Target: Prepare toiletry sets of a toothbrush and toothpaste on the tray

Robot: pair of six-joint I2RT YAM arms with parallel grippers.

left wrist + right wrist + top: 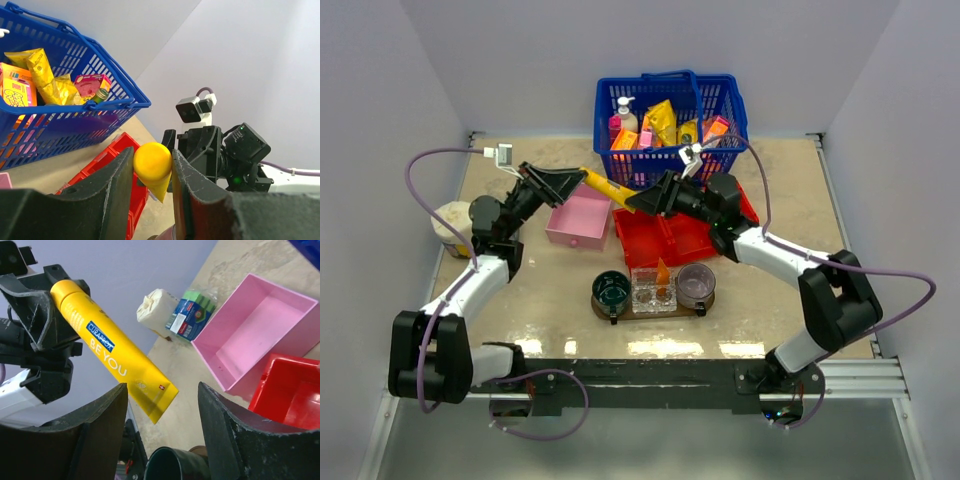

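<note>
A yellow toothpaste tube hangs in the air between my two grippers, above the pink box. My left gripper is shut on its round cap end. My right gripper stands open, and the tube's flat crimped end reaches in between its fingers without touching either. The dark wooden tray lies near the front and carries a green cup, a clear glass holder and a purple cup. An orange tube stands in the glass holder. No toothbrush shows in any view.
The blue basket of packets and bottles stands at the back. A red compartment bin lies under my right gripper, with the open pink box to its left. A white roll and a green sponge pack sit by the left wall.
</note>
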